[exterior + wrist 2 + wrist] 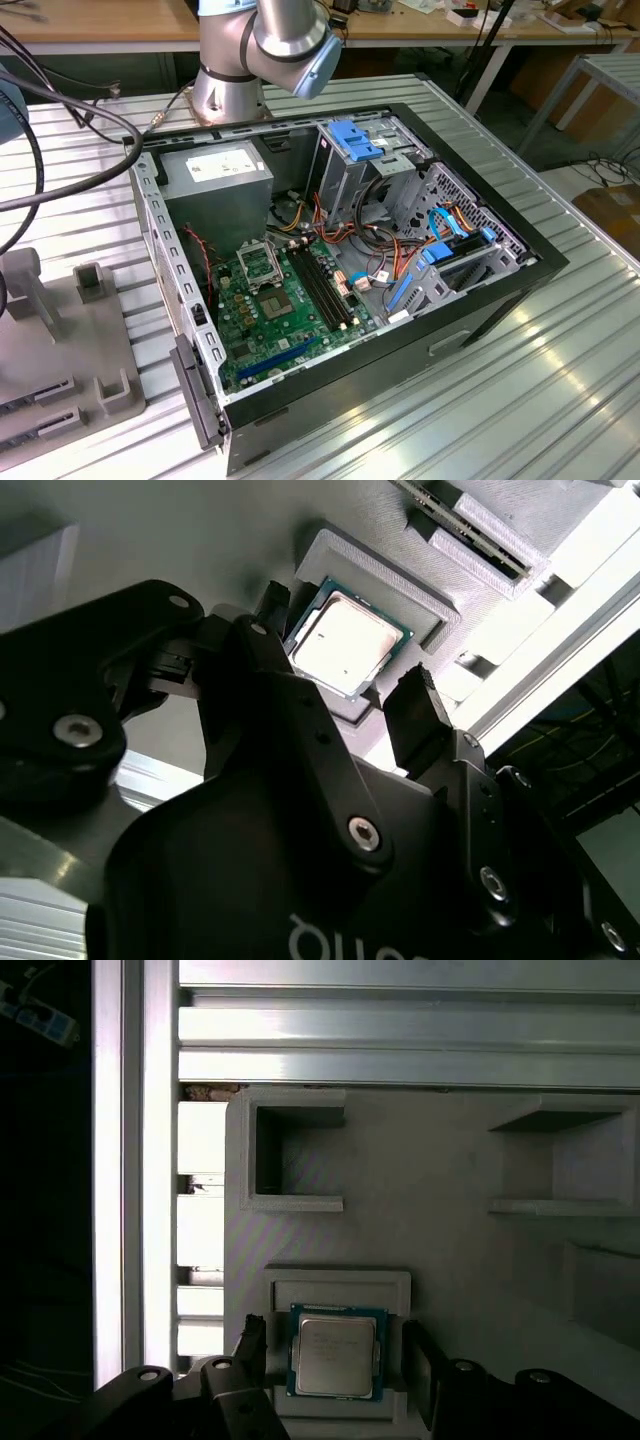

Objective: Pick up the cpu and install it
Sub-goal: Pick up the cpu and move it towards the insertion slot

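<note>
The cpu point(335, 1355) is a small square chip with a silver top and a green rim, lying flat in a raised pocket of a grey holder block point(440, 1220). In the second wrist view the cpu point(345, 640) lies in the same pocket. My gripper point(335, 1360) hovers over it, open, with one black fingertip point(250, 1345) on each side of the chip and a small gap at both sides. Both fingers point(415, 715) straddle the chip in the second wrist view too, where the gripper point(345, 660) touches nothing. The black socket point(262, 262) sits on the green motherboard point(285, 330) inside the open computer case.
The grey holder block point(60, 330) stands at the exterior view's left, beside the black case point(480, 300). The arm's base point(230, 80) stands behind the case. Cables, drive bays and a power supply point(220, 180) crowd the case's interior. Ribbed aluminium table point(540, 400) surrounds everything.
</note>
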